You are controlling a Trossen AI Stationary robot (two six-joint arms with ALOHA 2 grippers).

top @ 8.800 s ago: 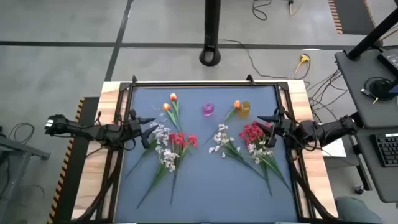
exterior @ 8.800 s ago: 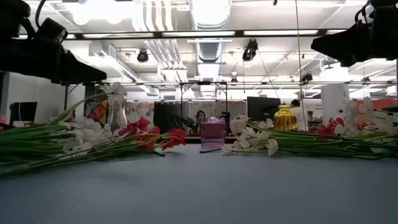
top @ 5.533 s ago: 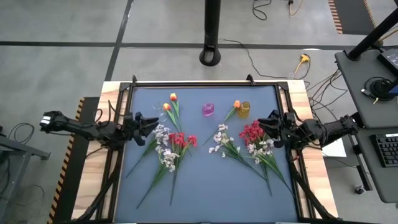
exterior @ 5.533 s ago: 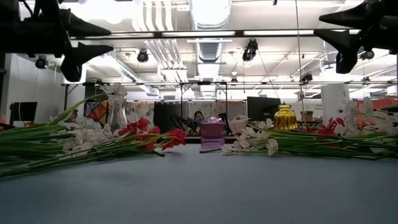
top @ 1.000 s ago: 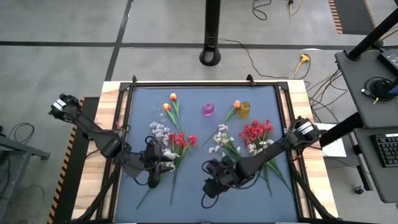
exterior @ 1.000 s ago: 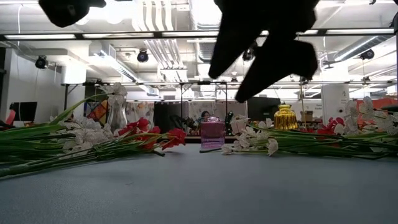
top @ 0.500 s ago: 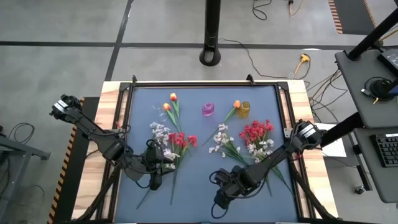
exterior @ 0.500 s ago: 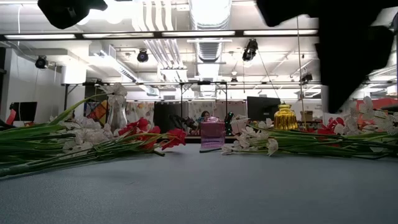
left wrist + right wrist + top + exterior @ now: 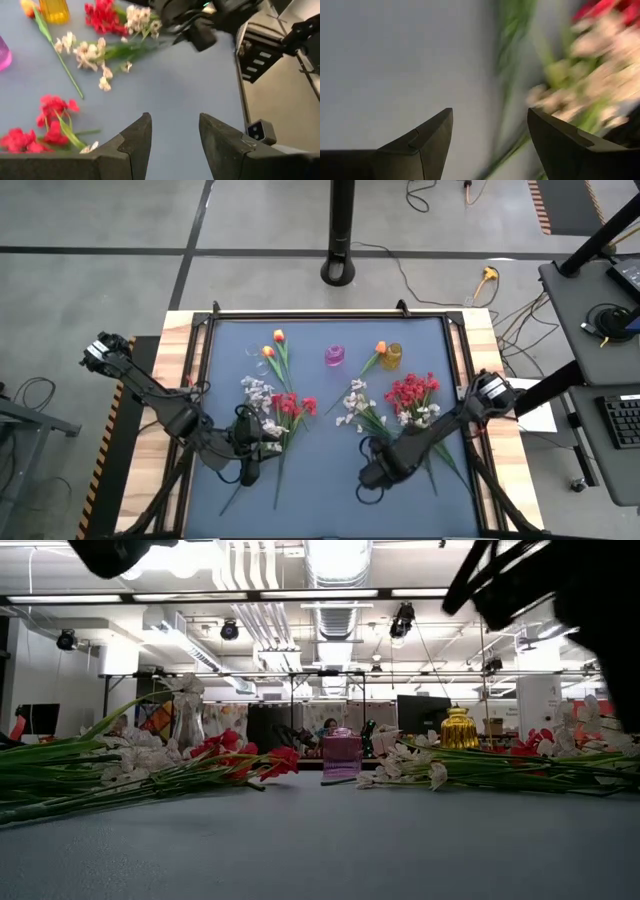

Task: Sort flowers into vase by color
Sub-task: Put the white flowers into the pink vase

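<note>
Two heaps of long green-stemmed flowers lie flat on the blue mat. The left heap (image 9: 270,415) holds red, white and orange blooms. So does the right heap (image 9: 400,405), with red clusters (image 9: 102,15) and white sprays (image 9: 90,52). My left gripper (image 9: 250,470) hovers open over the left heap's stems, its fingers (image 9: 135,137) spread above bare mat. My right gripper (image 9: 370,478) is open (image 9: 490,127) near the mat, just left of the right heap's stems (image 9: 512,60). Neither gripper touches anything.
A pink vase (image 9: 335,357), a yellow vase (image 9: 392,356) and a clear glass vase (image 9: 187,715) stand in a row near the table's far edge. Bare blue mat (image 9: 320,480) lies between the heaps and toward the near edge. Black rails frame the table.
My right gripper swung first toward the table's near edge, then right toward the right heap's stems; in the low view its dark bulk crossed from the middle to the right. My left arm also moved toward the near edge. No flower moved.
</note>
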